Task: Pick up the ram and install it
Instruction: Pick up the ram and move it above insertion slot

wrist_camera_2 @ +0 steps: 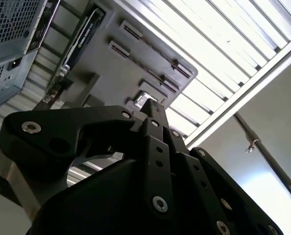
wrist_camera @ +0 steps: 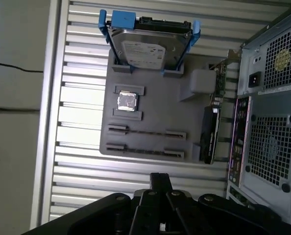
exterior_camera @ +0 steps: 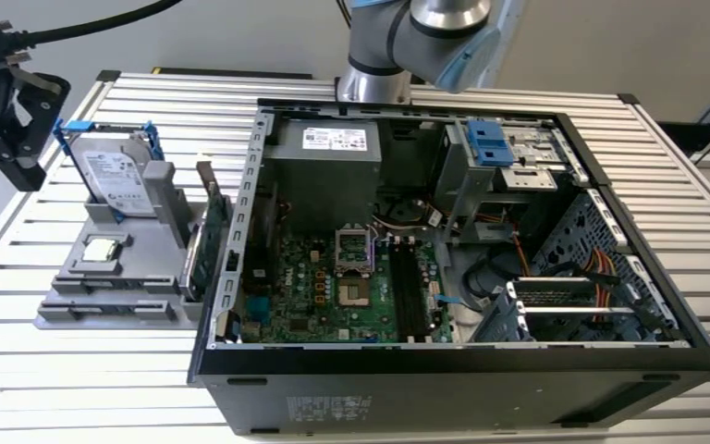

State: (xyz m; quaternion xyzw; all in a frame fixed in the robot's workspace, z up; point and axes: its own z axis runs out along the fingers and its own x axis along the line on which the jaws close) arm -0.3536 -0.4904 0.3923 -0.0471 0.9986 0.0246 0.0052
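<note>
The ram is in the parts holder. My black gripper [exterior_camera: 19, 171] hangs at the exterior view's far left, above the slatted table's edge, left of the grey parts holder [exterior_camera: 127, 301] and apart from it. Its fingertips [wrist_camera: 160, 179] meet, shut with nothing between them, and the same shows in the second wrist view [wrist_camera_2: 150, 105]. The holder's two long narrow slots [wrist_camera: 146, 141] lie just beyond the fingertips and each hold a thin ram stick. In the open computer case [exterior_camera: 454, 370], the motherboard's long memory slots [exterior_camera: 410, 289] run beside the processor socket [exterior_camera: 352, 248]. They look empty.
A silver hard drive in a blue frame [exterior_camera: 117, 176] stands upright at the holder's back. A square chip [exterior_camera: 104, 249] lies on the holder. A green card with a metal bracket [exterior_camera: 211, 242] stands between holder and case. The arm's base [exterior_camera: 373, 65] rises behind the case.
</note>
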